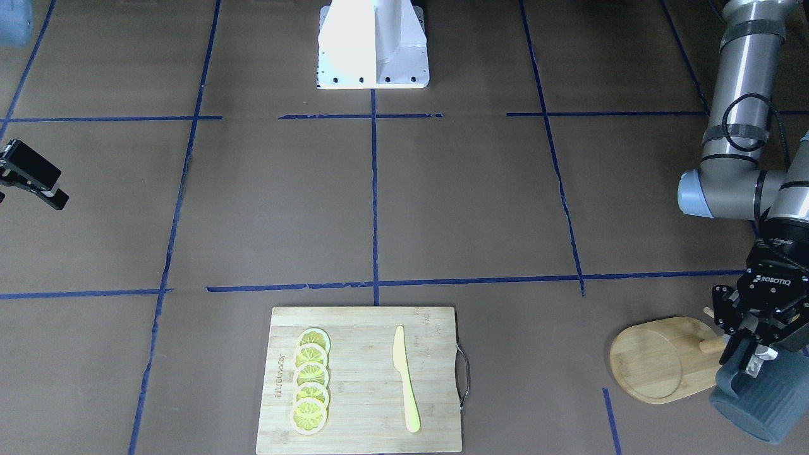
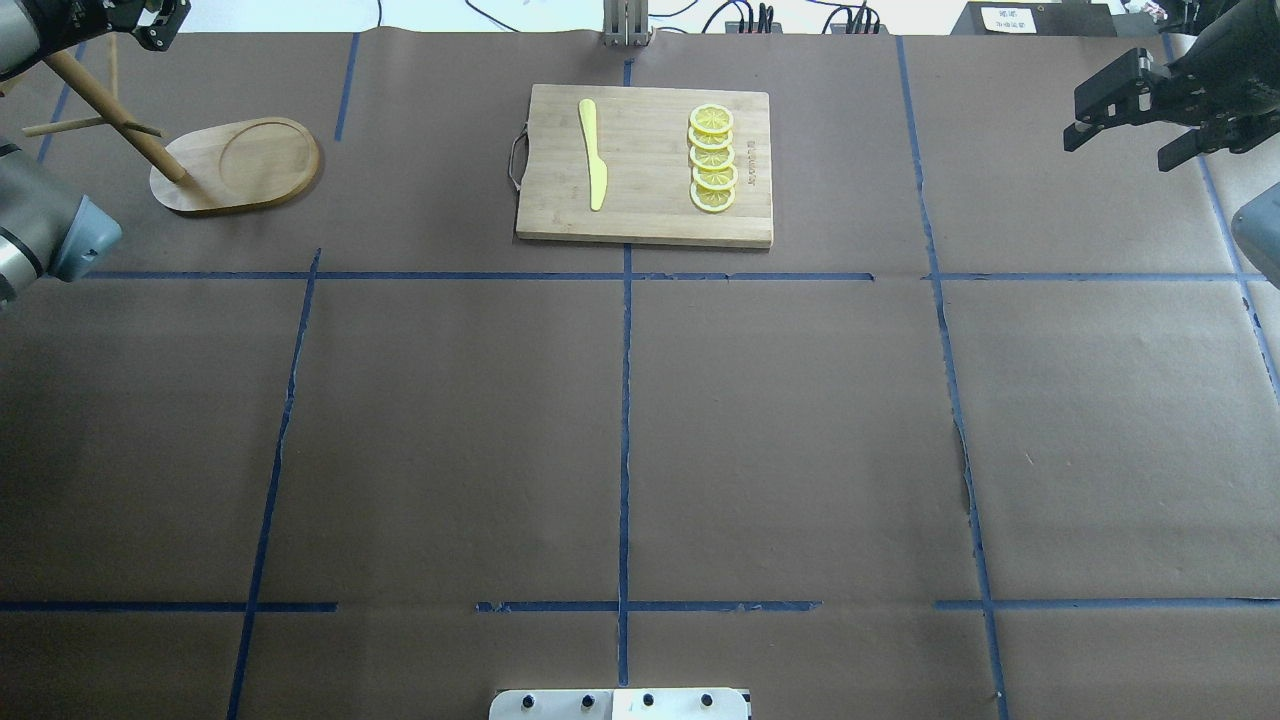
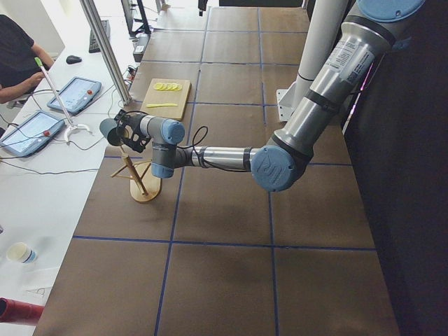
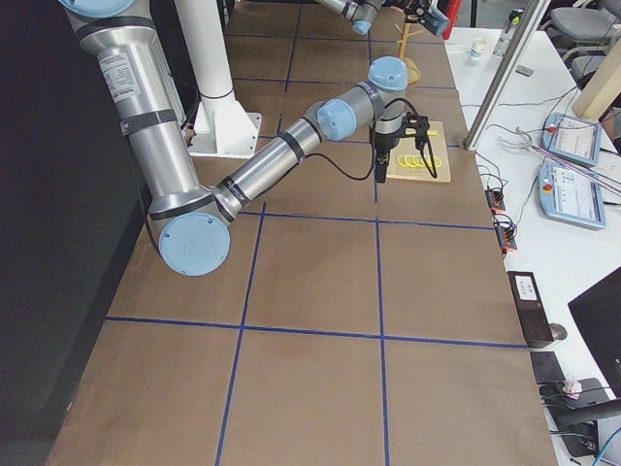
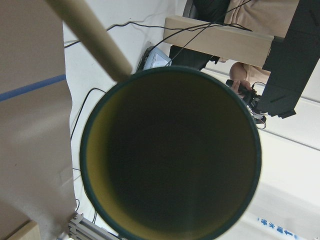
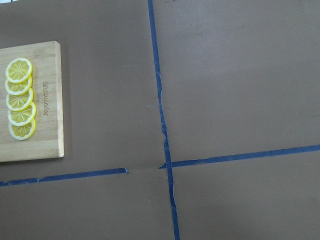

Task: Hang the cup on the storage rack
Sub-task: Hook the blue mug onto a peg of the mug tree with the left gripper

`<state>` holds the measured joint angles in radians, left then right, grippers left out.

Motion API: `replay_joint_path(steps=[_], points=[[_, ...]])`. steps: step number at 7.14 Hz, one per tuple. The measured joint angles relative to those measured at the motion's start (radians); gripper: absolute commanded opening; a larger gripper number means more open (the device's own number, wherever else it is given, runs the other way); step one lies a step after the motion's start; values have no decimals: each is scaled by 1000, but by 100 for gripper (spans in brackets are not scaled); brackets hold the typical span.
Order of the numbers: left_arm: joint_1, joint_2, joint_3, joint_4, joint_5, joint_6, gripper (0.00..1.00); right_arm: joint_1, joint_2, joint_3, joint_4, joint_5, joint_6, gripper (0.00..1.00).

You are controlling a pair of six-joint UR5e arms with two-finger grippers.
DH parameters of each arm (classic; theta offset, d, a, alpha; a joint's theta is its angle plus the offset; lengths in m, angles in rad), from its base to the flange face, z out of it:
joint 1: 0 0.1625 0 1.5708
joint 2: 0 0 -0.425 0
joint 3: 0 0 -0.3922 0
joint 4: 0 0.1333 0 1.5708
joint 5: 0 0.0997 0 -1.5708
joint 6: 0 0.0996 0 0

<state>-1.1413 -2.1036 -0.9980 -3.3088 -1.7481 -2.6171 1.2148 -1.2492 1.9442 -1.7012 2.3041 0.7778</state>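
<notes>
The table (image 1: 468, 208) is covered with matt brown paper and blue tape (image 1: 374, 189). The storage rack (image 1: 651, 363) and the cutting board (image 1: 360, 379) are smooth light wood, and the board's handle (image 1: 466, 376) is shiny metal. The cup (image 1: 768, 395) looks matt outside.

The cup (image 1: 761, 395), lower right of the front view, is dark blue-grey and faintly ribbed, with a yellow-green inside (deeply shaded in the wrist view). The storage rack (image 1: 651, 363) is pale bamboo, like the cutting board (image 1: 360, 379), which carries bright yellow, pale-rimmed lemon slices (image 1: 310, 381) and a pale yellow knife (image 1: 404, 379). The table (image 1: 474, 202) is brown, gridded with blue tape lines (image 1: 374, 189)
</notes>
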Motion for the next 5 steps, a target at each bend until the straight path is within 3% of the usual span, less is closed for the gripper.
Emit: replay_joint_path(steps=[5], points=[[-28,18,9,-26,-8,-1,0,6,-2,4,0,-1,0,100]])
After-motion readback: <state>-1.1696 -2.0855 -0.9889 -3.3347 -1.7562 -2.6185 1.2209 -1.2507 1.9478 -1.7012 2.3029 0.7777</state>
